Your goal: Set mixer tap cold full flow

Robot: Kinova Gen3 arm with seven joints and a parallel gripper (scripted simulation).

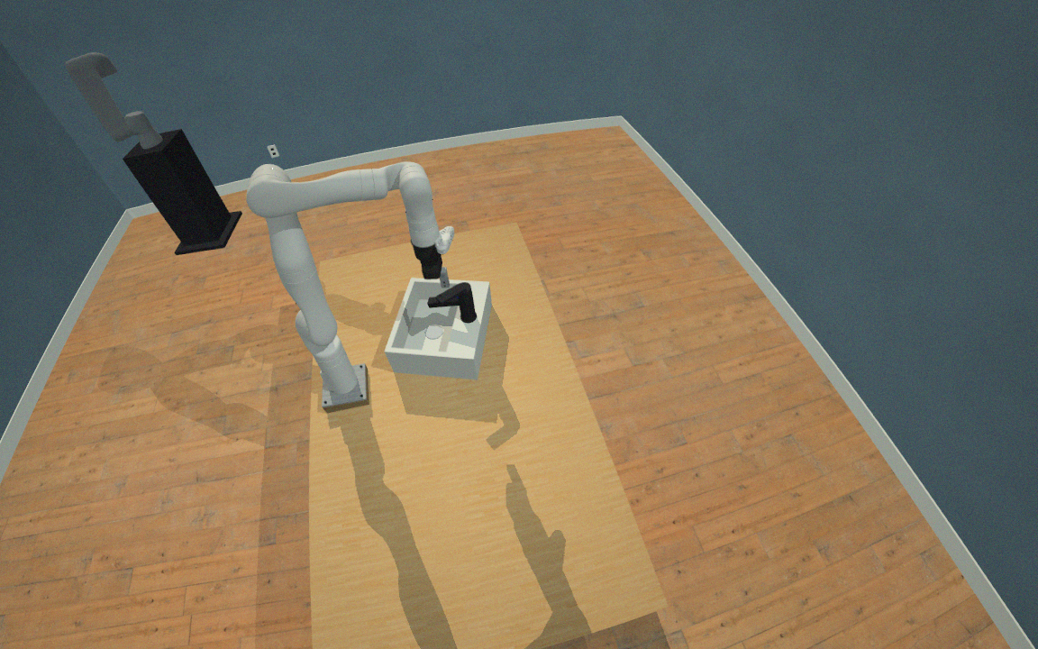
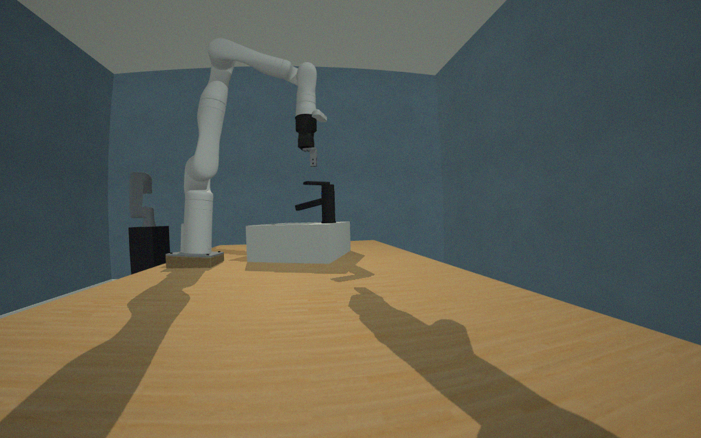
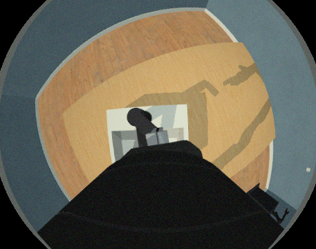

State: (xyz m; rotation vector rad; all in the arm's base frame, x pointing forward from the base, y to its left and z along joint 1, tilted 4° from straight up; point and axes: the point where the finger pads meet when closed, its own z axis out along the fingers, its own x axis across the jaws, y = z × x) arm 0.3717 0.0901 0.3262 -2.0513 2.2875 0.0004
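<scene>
There you were, looking at your mixer tap [image 1: 467,304] [image 2: 328,204] [image 3: 135,117], black and upright at one side of the white basin [image 1: 430,352] [image 2: 288,243] [image 3: 113,115], which sat on the pale wooden table [image 1: 458,484] [image 2: 288,326] [image 3: 164,76]. Your gripper [image 1: 444,284] [image 2: 313,165] [image 3: 159,133] hung above the tap, fingers pointing down, fully closed with nothing between them. In the exterior view, you had a visible gap between those fingertips and the lever [image 1: 458,289] [image 2: 314,182] [image 3: 145,124], so they were apart.

And the lever itself? You saw it lying about level at the top of the tap, not raised to full flow. From the wrist you had it angled away from the line of the spout [image 1: 435,301] [image 2: 308,204] [image 3: 142,139], which sloped downward over the basin. You couldn't make out the red and blue dots, so you couldn't tell whether that side was cold.

Your white arm [image 1: 337,187] [image 2: 209,125] rose from its base plate [image 1: 364,383] [image 2: 218,254] beside the basin, arched over and came down to the gripper. Off beyond the table, you also had a grey arm [image 1: 95,92] [image 2: 136,196] on a black pedestal [image 1: 176,189] [image 2: 148,247] [image 3: 265,199], well apart from the basin.
</scene>
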